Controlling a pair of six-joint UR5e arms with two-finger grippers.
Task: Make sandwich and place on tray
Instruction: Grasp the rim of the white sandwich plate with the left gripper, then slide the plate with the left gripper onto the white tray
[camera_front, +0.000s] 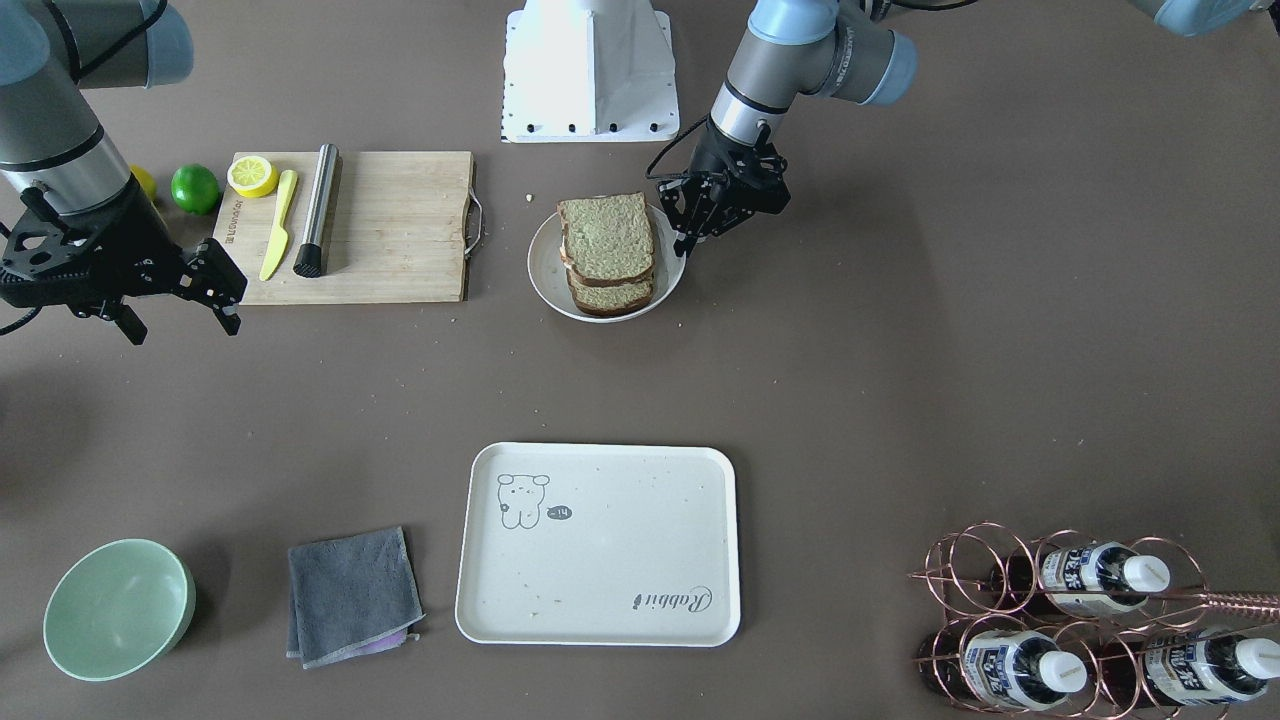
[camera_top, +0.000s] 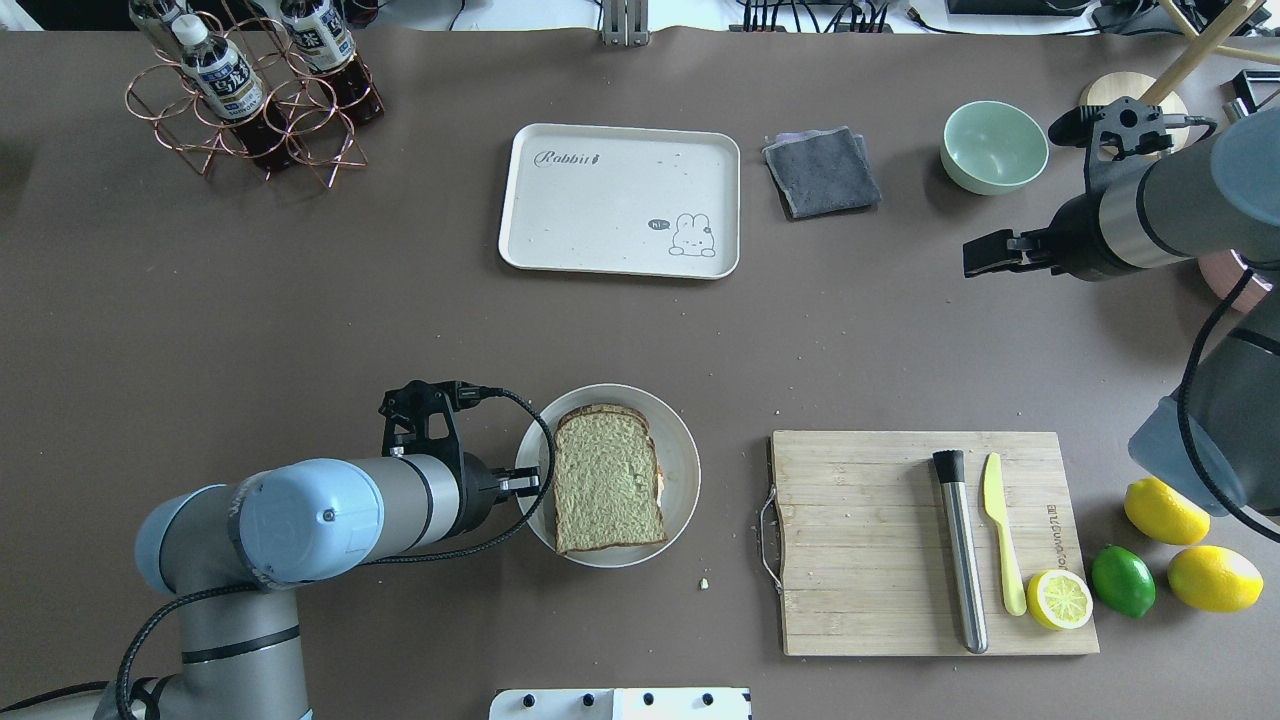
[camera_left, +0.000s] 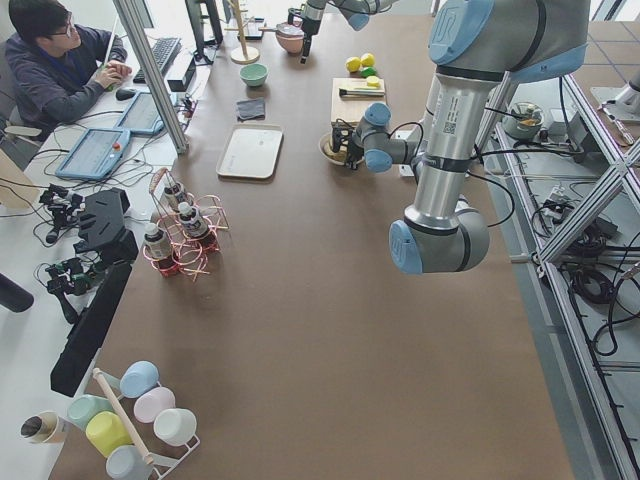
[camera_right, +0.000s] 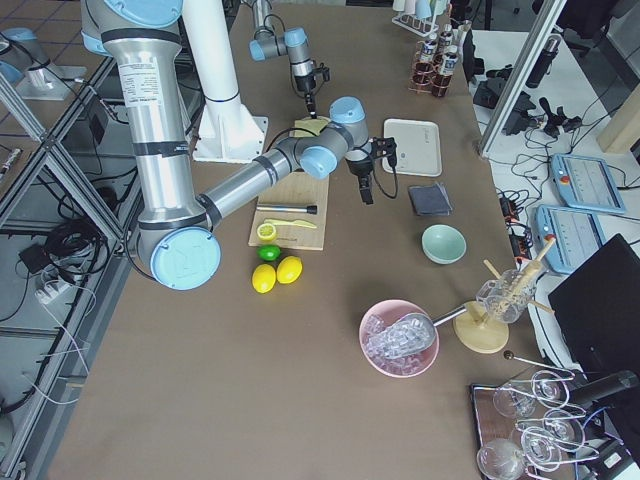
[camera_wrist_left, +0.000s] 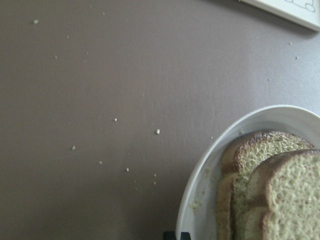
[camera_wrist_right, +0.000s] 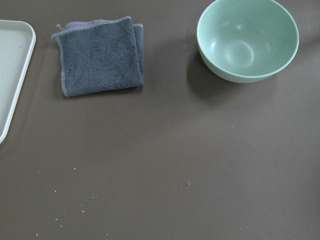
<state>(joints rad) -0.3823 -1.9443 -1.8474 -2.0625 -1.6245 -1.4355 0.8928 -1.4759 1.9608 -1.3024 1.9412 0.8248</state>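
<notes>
The sandwich (camera_front: 606, 240), two brown-crusted bread slices with an orange edge of egg showing between them (camera_top: 607, 482), lies on a round white plate (camera_front: 545, 283) near the robot's base. My left gripper (camera_front: 688, 240) hangs at the plate's rim on my left, fingers closed on it and holding the plate; in the left wrist view the sandwich (camera_wrist_left: 272, 190) and the plate rim (camera_wrist_left: 200, 175) fill the lower right. The cream tray (camera_front: 600, 560) lies empty at the far side of the table (camera_top: 600, 210). My right gripper (camera_front: 182, 318) is open and empty, high above the table near the cutting board.
A wooden cutting board (camera_top: 870, 540) holds a steel rod (camera_top: 960, 560), a yellow knife (camera_top: 1003, 545) and a lemon half (camera_top: 1060, 598). A lime (camera_top: 1122, 580) and two lemons lie beside it. A grey cloth (camera_top: 822, 172), a green bowl (camera_top: 994, 146) and a copper bottle rack (camera_top: 250, 90) stand at the far edge.
</notes>
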